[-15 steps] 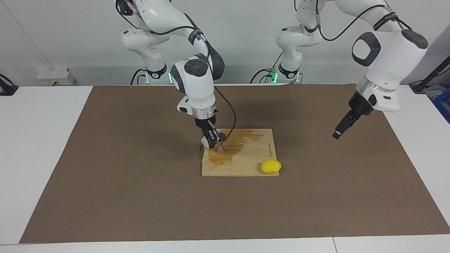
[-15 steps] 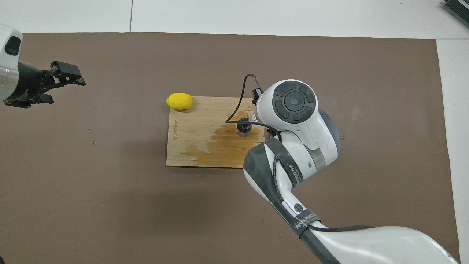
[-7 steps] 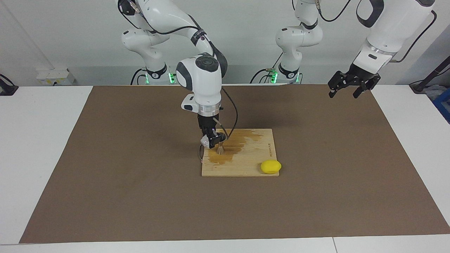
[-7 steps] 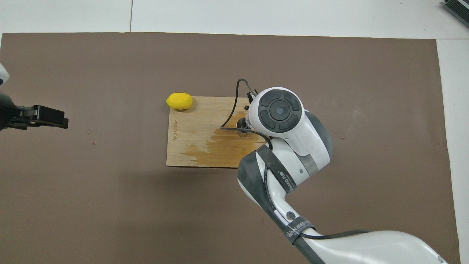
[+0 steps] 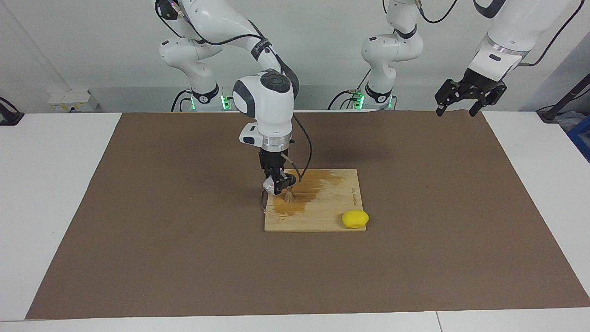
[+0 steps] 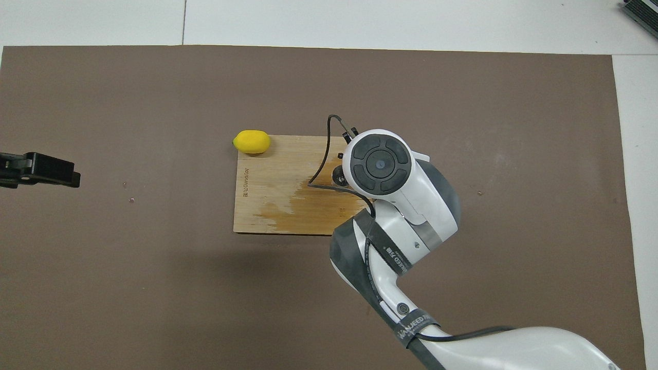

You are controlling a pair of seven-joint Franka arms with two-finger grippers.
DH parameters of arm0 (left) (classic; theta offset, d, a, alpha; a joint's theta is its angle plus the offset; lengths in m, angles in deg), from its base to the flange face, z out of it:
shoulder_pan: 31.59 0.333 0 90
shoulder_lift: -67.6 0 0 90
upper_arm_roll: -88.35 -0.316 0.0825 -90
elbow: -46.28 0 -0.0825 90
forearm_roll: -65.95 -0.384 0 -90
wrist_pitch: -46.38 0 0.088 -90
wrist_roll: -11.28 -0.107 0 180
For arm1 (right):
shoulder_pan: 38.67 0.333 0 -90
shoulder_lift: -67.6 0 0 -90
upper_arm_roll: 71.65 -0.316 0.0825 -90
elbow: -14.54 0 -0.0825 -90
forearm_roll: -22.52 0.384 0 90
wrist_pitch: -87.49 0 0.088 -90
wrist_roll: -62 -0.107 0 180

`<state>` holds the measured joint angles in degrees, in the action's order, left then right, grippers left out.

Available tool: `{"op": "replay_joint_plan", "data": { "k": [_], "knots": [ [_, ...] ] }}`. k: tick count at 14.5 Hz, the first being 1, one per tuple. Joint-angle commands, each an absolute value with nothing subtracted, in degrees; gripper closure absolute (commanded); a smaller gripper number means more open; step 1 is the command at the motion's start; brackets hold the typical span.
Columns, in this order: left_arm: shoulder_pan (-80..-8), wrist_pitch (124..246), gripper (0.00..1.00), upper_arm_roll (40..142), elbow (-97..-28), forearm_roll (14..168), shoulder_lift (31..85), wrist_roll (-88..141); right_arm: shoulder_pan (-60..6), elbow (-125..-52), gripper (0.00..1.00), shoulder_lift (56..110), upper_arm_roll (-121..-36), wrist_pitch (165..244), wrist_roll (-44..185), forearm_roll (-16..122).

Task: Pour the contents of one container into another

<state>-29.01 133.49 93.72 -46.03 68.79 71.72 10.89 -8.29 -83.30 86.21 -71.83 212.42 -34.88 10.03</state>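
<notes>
The small clear glass tumbler (image 5: 268, 186) hangs tilted just above the wooden board's edge, with my right gripper (image 5: 277, 184) shut on it. Right beside it the silver hourglass jigger (image 5: 289, 196) stands upright on the board, in a wet patch. From overhead only the jigger's rim (image 6: 337, 176) peeks out beside my right wrist, and the tumbler is hidden under the arm. My left gripper (image 5: 465, 99) hangs open and empty, high over the mat's edge at the left arm's end of the table (image 6: 67, 174).
A wooden cutting board (image 5: 332, 212) (image 6: 267, 169) lies mid-mat with a dark wet stain (image 5: 295, 205) over its half nearer the right arm. A yellow lemon (image 5: 355, 218) (image 6: 251, 142) rests at the board's corner farthest from the robots. Brown mat (image 5: 161, 240) surrounds it.
My left arm has lifted and swung back toward the robots, its gripper still open. My right wrist has straightened more upright over the jigger, with the tumbler still held.
</notes>
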Motion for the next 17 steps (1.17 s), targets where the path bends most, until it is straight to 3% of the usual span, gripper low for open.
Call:
{"op": "replay_joint_plan", "data": {
  "k": [1,17],
  "knots": [
    [-28.08,132.51,0.00,94.50,-46.45,67.79,72.08,10.57,-8.17,-85.13,0.63,84.65,-71.91,213.26,-36.26,8.46],
    [-29.13,135.67,0.00,94.50,-47.24,67.79,72.17,10.57,-8.52,-84.34,0.63,85.00,-72.00,213.00,-36.00,9.60]
  ]
}}
